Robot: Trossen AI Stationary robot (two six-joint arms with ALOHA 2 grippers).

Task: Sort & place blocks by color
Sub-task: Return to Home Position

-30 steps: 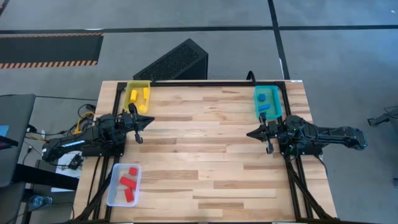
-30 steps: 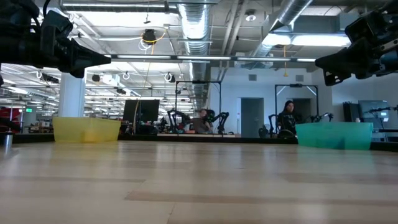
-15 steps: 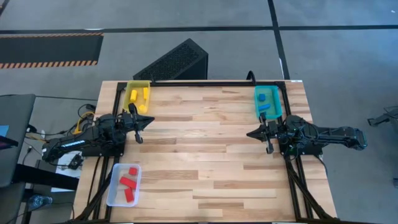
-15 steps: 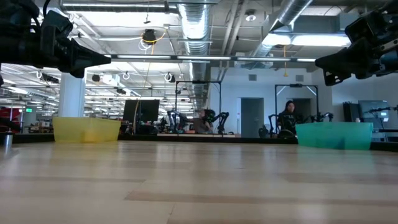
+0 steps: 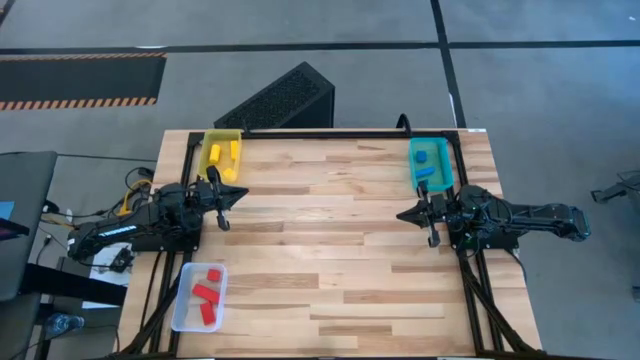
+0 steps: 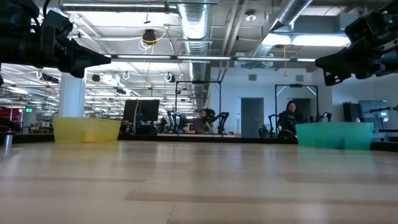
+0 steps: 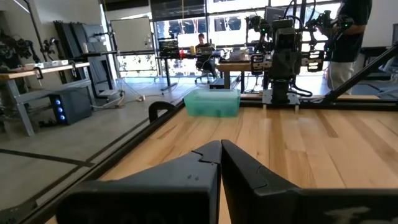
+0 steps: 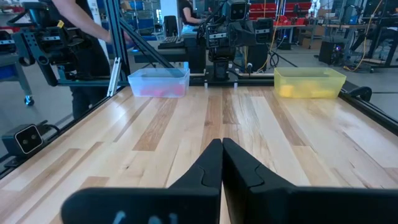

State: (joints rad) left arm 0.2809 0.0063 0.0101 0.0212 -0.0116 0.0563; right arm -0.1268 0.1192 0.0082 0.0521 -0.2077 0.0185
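On the table point(image 5: 330, 240), no loose pieces lie on the bare wood; every brick in view sits inside a tray.

Trays, all placed against the table:
- Yellow tray point(image 5: 222, 138): far corner of the table on the left arm's side. Holds three yellow blocks point(image 5: 215, 153).
- Teal tray point(image 5: 443, 150): far corner of the table on the right arm's side. Holds the blue blocks point(image 5: 424, 156); at least two show, exact count cannot be told.
- Clear tray point(image 5: 186, 300): near the table's front edge on the left arm's side, over the black side rail. Holds three red blocks point(image 5: 206, 293).

Arms:
- Left gripper point(image 5: 243, 194): over the table's left edge, between the yellow and clear trays, pointing inward across the table. Fingers are pressed together with nothing between them; the left wrist view shows the two tips meeting.
- Right gripper point(image 5: 400, 214): over the table's right edge, just in front of the teal tray, pointing inward toward the table's middle. Fingers likewise closed on nothing, tips touching in the right wrist view.
- Both grippers are raised clear of the tabletop in the low view.

Beyond the table: a person point(image 8: 81, 37) stands beside its clear-tray end in the right wrist view.
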